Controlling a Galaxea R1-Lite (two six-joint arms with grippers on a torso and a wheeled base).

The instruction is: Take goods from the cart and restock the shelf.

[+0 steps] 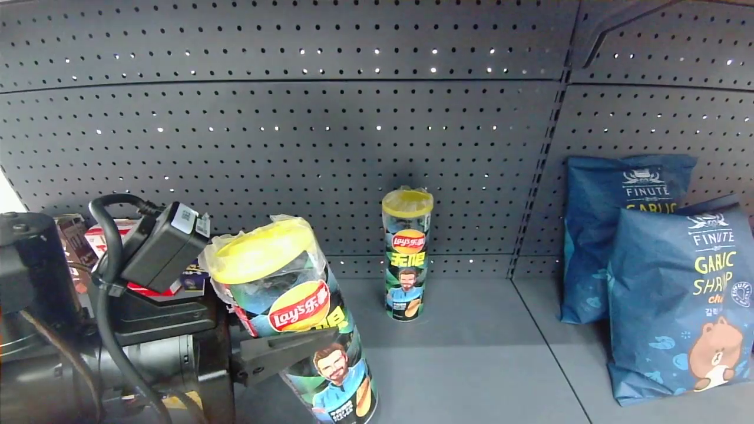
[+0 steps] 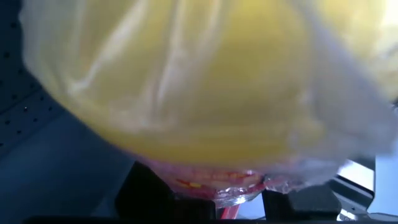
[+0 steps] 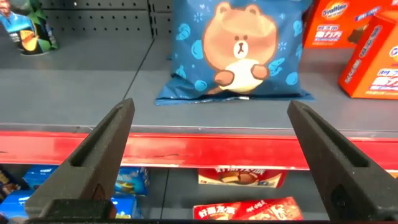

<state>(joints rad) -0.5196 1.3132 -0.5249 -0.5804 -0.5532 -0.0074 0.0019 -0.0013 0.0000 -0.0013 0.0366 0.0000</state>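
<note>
Across the head view: grey metal shelf with perforated back panel [image 1: 471, 359]. At 3 o'clock, two dark blue bear-print snack bags [image 1: 677, 306], rear one half hidden, front one cut off at the edge. At 7 o'clock, tilted cylindrical chip can with yellow plastic lid [image 1: 294, 306], clamped in the left gripper [image 1: 297, 347]; far finger hidden, base cut off, lid just a yellow blur up close. Near centre, second matching chip can [image 1: 406, 259], upright. Right gripper [image 3: 211, 109] spread wide, empty, facing the red shelf edge strip [image 3: 186, 149].
</note>
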